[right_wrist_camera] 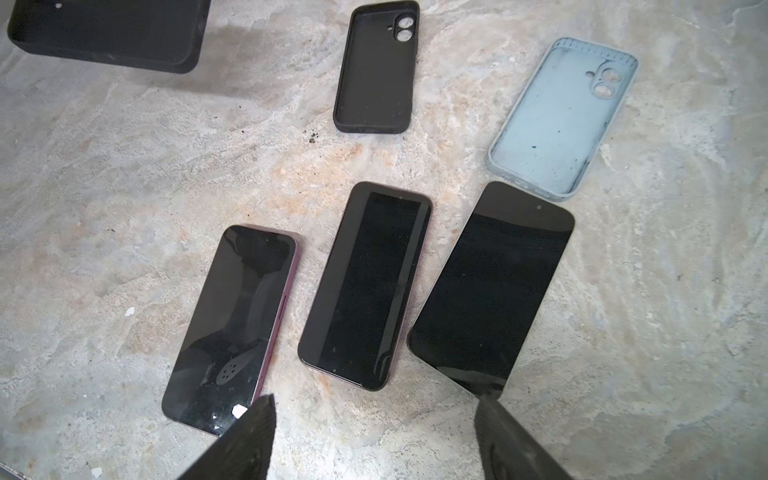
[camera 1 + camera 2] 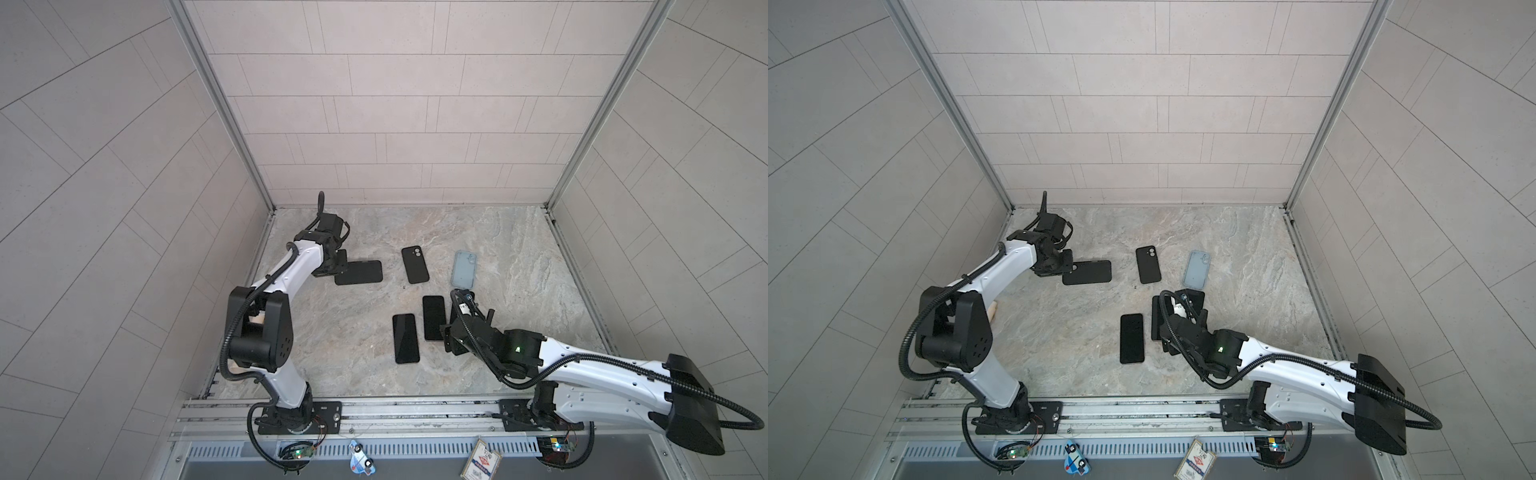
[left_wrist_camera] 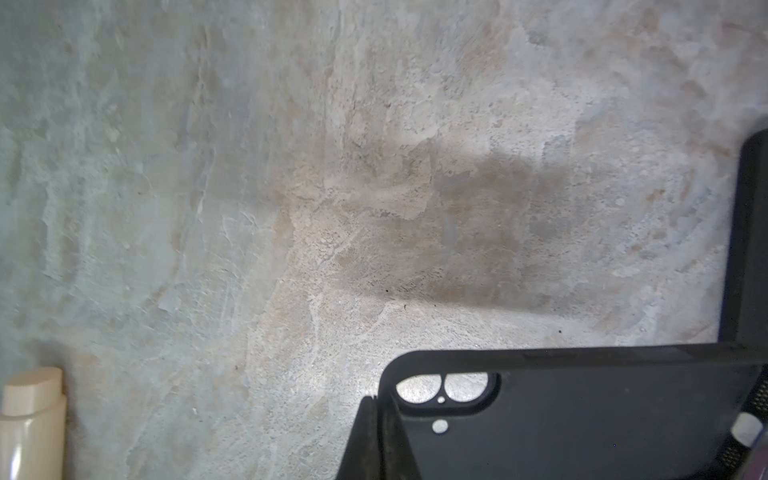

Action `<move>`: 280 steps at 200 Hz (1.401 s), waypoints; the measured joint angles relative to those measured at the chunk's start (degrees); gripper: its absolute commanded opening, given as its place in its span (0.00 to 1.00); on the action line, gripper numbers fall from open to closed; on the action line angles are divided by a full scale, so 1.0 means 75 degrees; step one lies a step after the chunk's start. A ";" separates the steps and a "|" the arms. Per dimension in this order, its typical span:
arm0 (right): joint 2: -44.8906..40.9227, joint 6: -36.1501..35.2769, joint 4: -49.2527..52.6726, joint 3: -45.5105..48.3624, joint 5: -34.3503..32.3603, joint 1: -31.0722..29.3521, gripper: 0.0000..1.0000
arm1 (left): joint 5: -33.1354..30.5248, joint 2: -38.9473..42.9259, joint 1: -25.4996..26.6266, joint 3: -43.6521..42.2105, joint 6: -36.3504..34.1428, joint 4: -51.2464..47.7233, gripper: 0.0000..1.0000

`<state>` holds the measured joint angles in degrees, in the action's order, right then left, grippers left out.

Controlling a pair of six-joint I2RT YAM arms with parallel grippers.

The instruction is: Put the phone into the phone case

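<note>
While the left pincer (image 2: 340,266) is clamped on one short end of a black case (image 2: 360,272), both top views show that case lying with its long axis pointing across the worktop (image 2: 519,249) toward the middle. A second black case (image 2: 414,264) and a blue case (image 2: 464,269) lie empty farther right. The phones lie nearer the front, well apart from the gripped case. The left phone (image 2: 405,338) and the middle phone (image 2: 433,318) show plainly, and a third is mostly hidden under the right pincer (image 2: 467,322). The right arm is clearly the nearer one to them.

From the left wrist, the fingers (image 3: 368,440) pinch the case wall just beside the camera cut-out (image 3: 444,388), and bare worktop shows through it.

From the right wrist, the right pincer (image 1: 376,399) stands wide and empty. The middle phone (image 1: 365,286) lies straight ahead of it, screen up, its long axis running away from the pincer. The right phone (image 1: 492,286) lies just beside it. A grasp would probably need the jaws set across that phone's narrow width.
</note>
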<state>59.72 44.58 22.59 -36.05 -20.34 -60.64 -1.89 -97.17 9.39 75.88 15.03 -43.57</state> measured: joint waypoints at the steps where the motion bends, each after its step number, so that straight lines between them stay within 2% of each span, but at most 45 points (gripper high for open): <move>1: 0.0000 0.0006 -0.0003 0.0000 -0.0006 0.0000 0.79 | 0.0006 0.0000 0.0000 0.0003 -0.0052 -0.0009 0.00; 23: 0.0000 0.0070 -0.0006 0.0000 -0.0058 0.0000 0.78 | 0.0303 0.0082 0.0000 -0.0152 -0.0903 0.0015 0.00; 57: 0.0029 0.0102 -0.0006 -0.0003 -0.0093 0.0000 0.78 | 0.1265 0.0816 0.0000 -0.1268 -0.2483 0.0487 0.00; 96: 0.0061 0.0152 -0.0003 0.0000 -0.0128 0.0000 0.78 | 0.1784 0.1413 0.0015 -0.2299 -0.3952 0.1058 0.00; 128: 0.0137 0.0184 -0.0006 -0.0003 -0.0154 0.0000 0.78 | 0.1976 0.1504 0.0102 -0.2906 -0.4436 0.1215 0.00; 191: 0.0291 0.0274 0.0052 -0.0006 -0.0245 0.0000 0.78 | 0.1990 0.1105 0.0277 -0.2917 -0.4532 0.1440 0.00; 194: 0.0291 0.0277 0.0055 -0.0006 -0.0245 0.0000 0.78 | 0.1990 0.1081 0.0277 -0.2917 -0.4532 0.1437 0.03; 201: 0.0291 0.0280 0.0055 -0.0006 -0.0254 0.0000 0.78 | 0.1988 0.1043 0.0291 -0.2917 -0.4529 0.1440 0.17; 211: 0.0291 0.0291 0.0055 -0.0006 -0.0262 0.0000 0.79 | 0.1944 0.1029 0.0303 -0.2917 -0.4517 0.1445 0.42; 216: 0.0291 0.0294 0.0058 -0.0006 -0.0265 0.0000 0.79 | 0.1888 0.1029 0.0306 -0.2917 -0.4459 0.1451 0.63; 221: 0.0291 0.0300 0.0064 -0.0006 -0.0271 0.0000 0.80 | 0.1821 0.1043 0.0309 -0.2917 -0.4398 0.1492 0.95; 223: 0.0294 0.0303 0.0067 -0.0006 -0.0274 0.0000 0.80 | 0.1792 0.1055 0.0309 -0.2917 -0.4371 0.1510 0.99; 242: 0.0303 0.0347 0.0131 -0.0009 -0.0326 0.0000 0.84 | 0.1588 0.1335 0.0321 -0.2993 -0.4170 0.1807 1.00; 263: 0.0481 0.0414 0.0289 -0.0160 -0.0388 0.0000 0.87 | 0.1454 0.2349 0.0443 -0.3229 -0.3926 0.2124 1.00; 267: 0.0545 0.0428 0.0312 -0.0210 -0.0388 0.0000 0.98 | 0.1413 0.2591 0.0495 -0.3246 -0.3826 0.2145 1.00; 280: 0.0822 0.0472 0.0370 -0.0420 -0.0379 0.0000 1.00 | 0.1198 0.3503 0.0659 -0.3276 -0.3363 0.2276 1.00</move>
<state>65.89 48.12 25.36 -39.20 -23.18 -60.64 7.09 -70.89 14.33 51.31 -10.20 -26.50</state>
